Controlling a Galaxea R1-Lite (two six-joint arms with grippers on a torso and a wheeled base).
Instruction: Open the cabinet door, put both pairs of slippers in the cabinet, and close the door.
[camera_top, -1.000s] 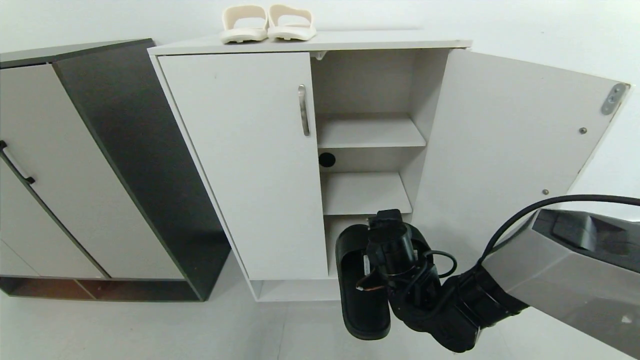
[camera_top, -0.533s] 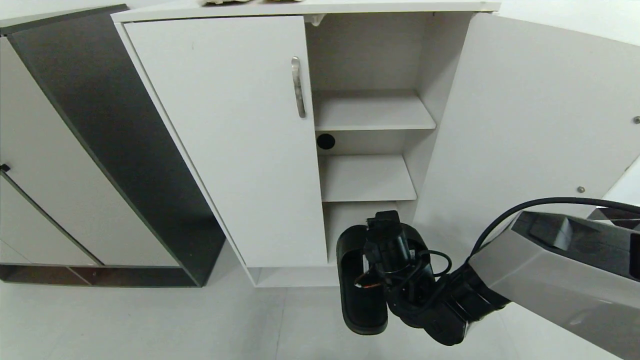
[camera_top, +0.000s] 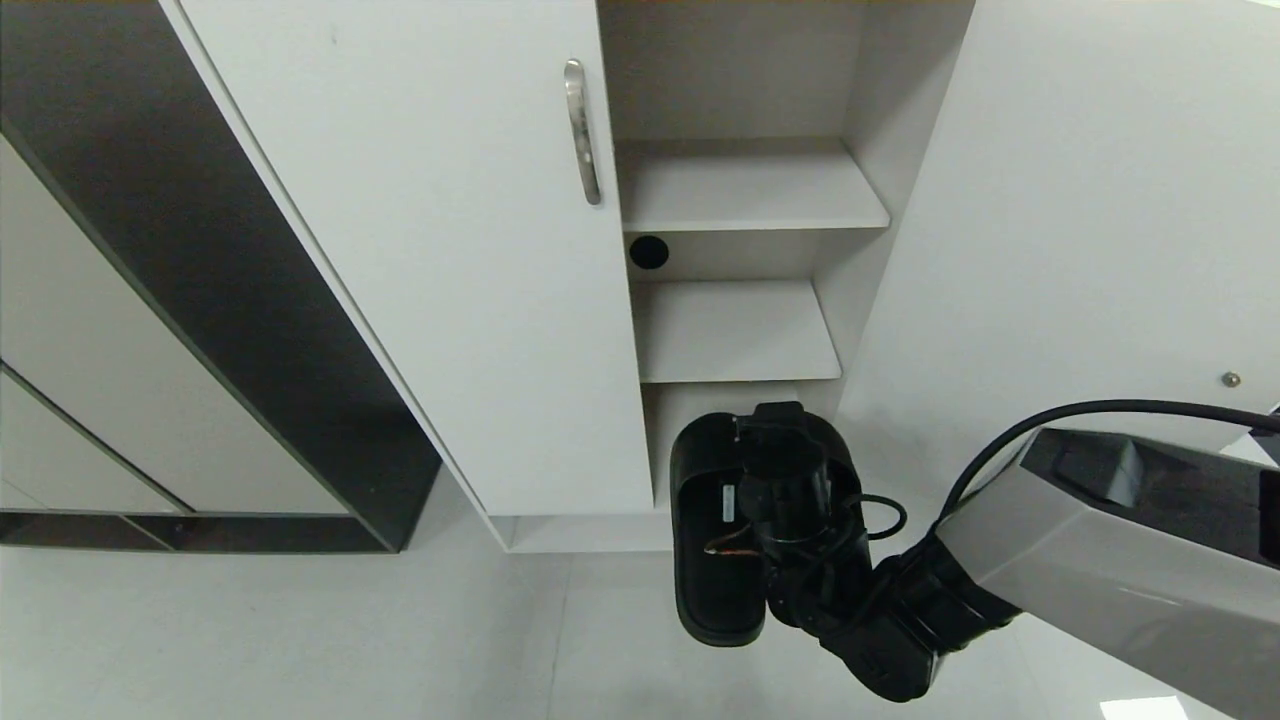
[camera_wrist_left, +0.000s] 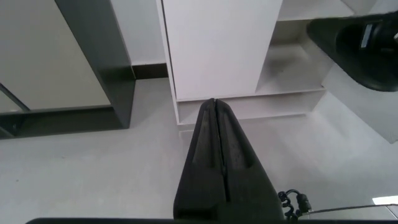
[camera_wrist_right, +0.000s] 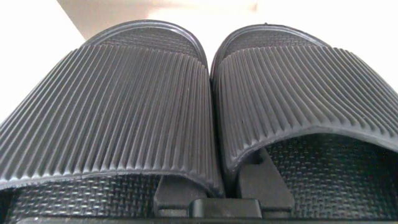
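Your head view has tipped down closer to the cabinet (camera_top: 450, 250), your right end effector (camera_top: 778, 445) pinching the black slippers (camera_top: 705, 560) by their inner edges, toes at the lowest compartment's mouth, left end effector (camera_wrist_left: 214, 109) pressed together

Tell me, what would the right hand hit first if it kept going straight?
The right hand, shut on the black slippers, points into the cabinet's open bottom compartment, below the lower shelf. The slippers' toes would probably meet the back of it first, though depth is unclear.

Dark-sided cupboard (camera_top: 250, 300) on pale, perhaps tiled floor (camera_top: 300, 640).
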